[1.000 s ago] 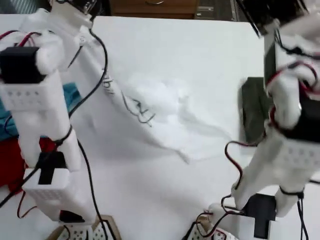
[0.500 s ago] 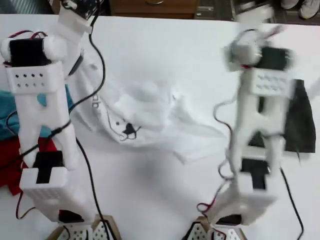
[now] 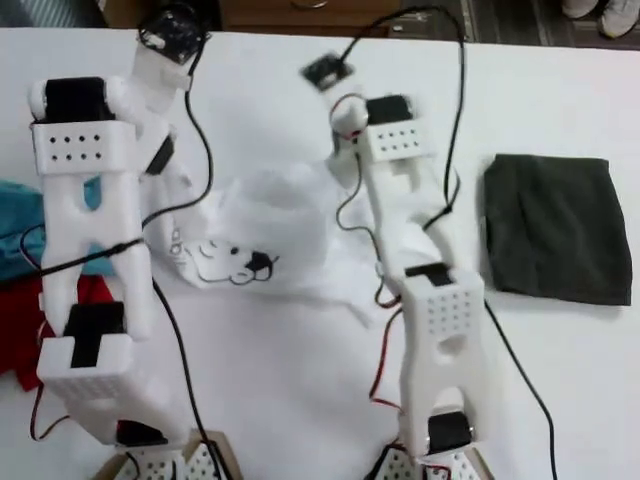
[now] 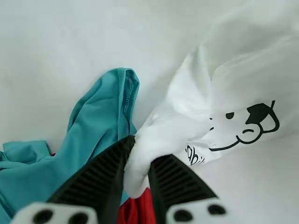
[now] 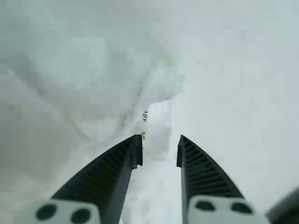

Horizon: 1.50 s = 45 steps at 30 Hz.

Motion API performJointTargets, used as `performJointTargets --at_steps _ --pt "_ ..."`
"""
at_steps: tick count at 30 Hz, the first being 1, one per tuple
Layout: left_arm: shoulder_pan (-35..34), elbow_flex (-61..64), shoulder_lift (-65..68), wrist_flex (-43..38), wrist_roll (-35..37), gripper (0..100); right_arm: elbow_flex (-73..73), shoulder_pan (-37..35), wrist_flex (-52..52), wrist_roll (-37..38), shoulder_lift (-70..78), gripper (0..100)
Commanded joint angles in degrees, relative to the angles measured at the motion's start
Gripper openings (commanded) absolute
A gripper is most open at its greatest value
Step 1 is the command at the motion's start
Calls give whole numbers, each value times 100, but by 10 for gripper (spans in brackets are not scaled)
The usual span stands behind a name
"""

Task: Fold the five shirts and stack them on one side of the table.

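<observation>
Left gripper (image 4: 141, 154) pinched an edge of the crumpled white shirt with bear print (image 4: 224, 93), mid-table. Right gripper (image 5: 160, 140) hung parted over it, apparently not touching. Cloth looked light, limp, likely slippery; best taken at hems.

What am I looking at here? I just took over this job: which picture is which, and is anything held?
Two small robot arms sit side by side at a white table. The high view looks down on both; the other two pictures come from a camera on each arm's wrist. A crumpled white shirt lies mid-table, with a folded dark shirt at one side and a teal shirt and a red shirt at the other. The left gripper pinches the white shirt's edge. The right gripper hangs open over it, holding nothing.
</observation>
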Motion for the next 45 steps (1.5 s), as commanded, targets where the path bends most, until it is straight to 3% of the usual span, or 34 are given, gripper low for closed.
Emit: performJointTargets --at_steps 1,5,13,26,45 --pt "-35 4 -229 -149 44 21 -281 -22 233 44 136 125" --pt "-35 13 -220 -264 18 21 -281 4 497 53 163 123" --pt "-18 13 -211 -466 9 21 -237 -312 1015 897 -760 122" --pt "-18 13 -211 -466 9 21 800 -1130 1007 923 -1174 122" --pt "-9 13 -220 -422 9 21 1811 -1130 -462 923 -1165 122"
